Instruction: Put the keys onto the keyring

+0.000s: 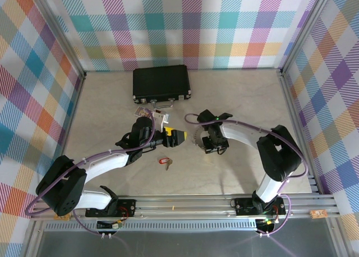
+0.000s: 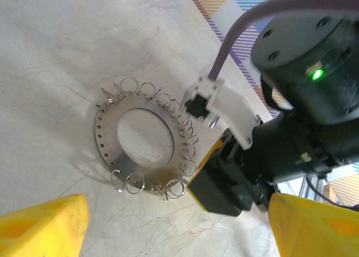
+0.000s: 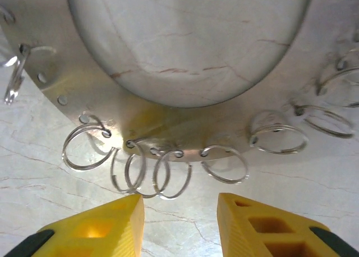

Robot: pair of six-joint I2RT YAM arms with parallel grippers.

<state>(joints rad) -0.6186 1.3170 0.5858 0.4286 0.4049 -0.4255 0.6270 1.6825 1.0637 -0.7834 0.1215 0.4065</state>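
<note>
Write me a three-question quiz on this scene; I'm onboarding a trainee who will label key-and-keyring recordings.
1. True or false: the key with the red tag already hangs on the keyring.
2. What is the left gripper holding?
3. Which gripper has its fingertips right at the keyring's edge? A) left gripper B) right gripper

Key
1. False: it lies loose on the table, apart from the keyring.
2. Nothing: its jaws stand open.
3. B.
</note>
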